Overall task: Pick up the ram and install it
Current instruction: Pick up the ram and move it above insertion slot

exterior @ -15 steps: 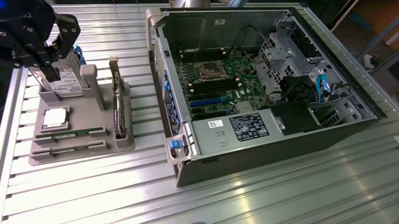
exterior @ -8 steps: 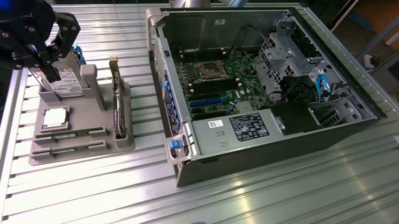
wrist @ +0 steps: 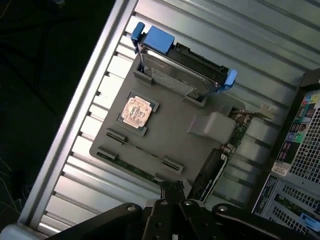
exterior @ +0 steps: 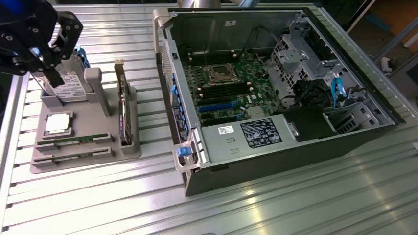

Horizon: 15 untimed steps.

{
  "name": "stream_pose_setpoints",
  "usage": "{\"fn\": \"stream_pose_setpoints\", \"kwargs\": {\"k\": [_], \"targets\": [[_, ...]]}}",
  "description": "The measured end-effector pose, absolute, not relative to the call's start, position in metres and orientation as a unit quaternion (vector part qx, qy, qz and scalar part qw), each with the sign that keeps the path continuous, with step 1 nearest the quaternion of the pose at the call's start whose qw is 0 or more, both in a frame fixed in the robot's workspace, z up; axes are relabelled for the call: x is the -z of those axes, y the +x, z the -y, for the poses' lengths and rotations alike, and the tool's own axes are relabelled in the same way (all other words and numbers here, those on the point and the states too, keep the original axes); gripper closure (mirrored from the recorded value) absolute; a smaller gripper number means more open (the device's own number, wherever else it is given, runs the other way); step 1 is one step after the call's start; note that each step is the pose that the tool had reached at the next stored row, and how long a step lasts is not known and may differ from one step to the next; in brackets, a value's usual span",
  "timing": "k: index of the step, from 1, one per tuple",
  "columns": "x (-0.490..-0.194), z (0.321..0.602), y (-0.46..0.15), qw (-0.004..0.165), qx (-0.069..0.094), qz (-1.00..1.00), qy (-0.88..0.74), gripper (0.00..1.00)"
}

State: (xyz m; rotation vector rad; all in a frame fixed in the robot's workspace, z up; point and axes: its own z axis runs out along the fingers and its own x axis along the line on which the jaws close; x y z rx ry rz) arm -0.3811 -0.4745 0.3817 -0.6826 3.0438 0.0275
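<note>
Ram (exterior: 80, 140): long, thin green circuit-board strip

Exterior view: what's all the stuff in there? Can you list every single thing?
table: one, silvery ribbed metal, under everything.
computer case: one, dark grey, open, exterior view's right.
motherboard: one, green, inside the case.
holder tray: one, grey, exterior view's left.
hard drive: one, silver with blue clips, upright at the tray's far end.
processor chip: one, silvery, flat in the tray.
ram: two, green, in the tray slots by the chip.
card: one, dark with metal bracket, on edge at the tray's case side.
tool: one, black, over the tray's hard drive end.
</note>
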Motion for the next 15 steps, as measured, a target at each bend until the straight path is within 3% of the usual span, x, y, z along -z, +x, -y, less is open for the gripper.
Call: {"fn": "stream_pose_setpoints", "kwargs": {"k": [15], "targets": [[-0.3792, 0.4745, -0.3811, 0.01, -0.009, -0.949, -0.315, 0.89]]}}
